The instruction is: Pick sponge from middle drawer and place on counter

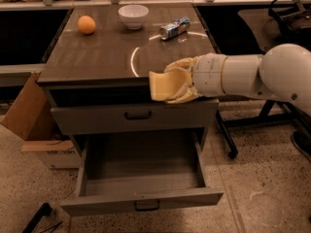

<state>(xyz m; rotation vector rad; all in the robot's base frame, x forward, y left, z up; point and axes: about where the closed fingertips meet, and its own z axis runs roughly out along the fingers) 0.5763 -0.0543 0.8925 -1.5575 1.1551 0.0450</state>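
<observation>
My gripper point(174, 85) is shut on the pale-yellow sponge point(160, 85) and holds it in the air at the front edge of the counter point(102, 52), just above the closed upper drawer front. The white arm comes in from the right. The middle drawer point(141, 171) stands pulled open below, and its grey floor shows nothing on it.
On the counter stand an orange fruit point(86, 24) at the back left, a white bowl point(133, 15) at the back middle and a lying can point(174, 28) to its right. A cardboard box point(29, 118) leans at the cabinet's left. A chair base point(243, 125) stands on the right.
</observation>
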